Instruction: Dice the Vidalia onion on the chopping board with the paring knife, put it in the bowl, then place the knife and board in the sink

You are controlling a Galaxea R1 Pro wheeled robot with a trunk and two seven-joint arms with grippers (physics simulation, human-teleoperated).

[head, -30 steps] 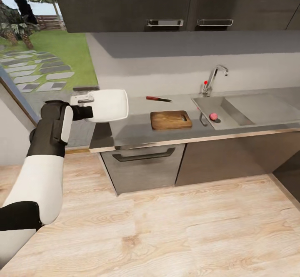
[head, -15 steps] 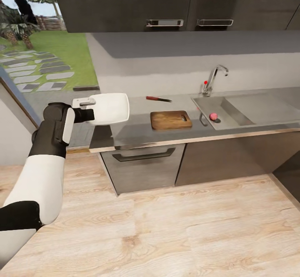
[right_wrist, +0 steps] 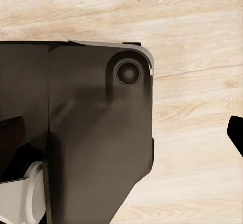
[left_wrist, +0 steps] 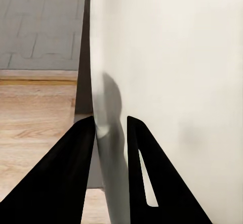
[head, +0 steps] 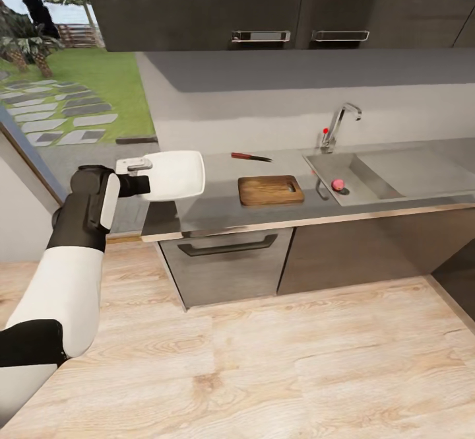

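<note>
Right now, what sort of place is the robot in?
A home kitchen, rendered in simulation: a steel sink with a chrome tap, a grey countertop carrying a chopping board, and dark wall cabinets above.

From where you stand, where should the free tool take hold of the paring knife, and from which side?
Grip the paring knife by its red handle, the end pointing toward the bowl. It lies flat on the countertop behind the chopping board, blade toward the sink, so probably come straight down from above, jaws spanning the handle's width.
</note>
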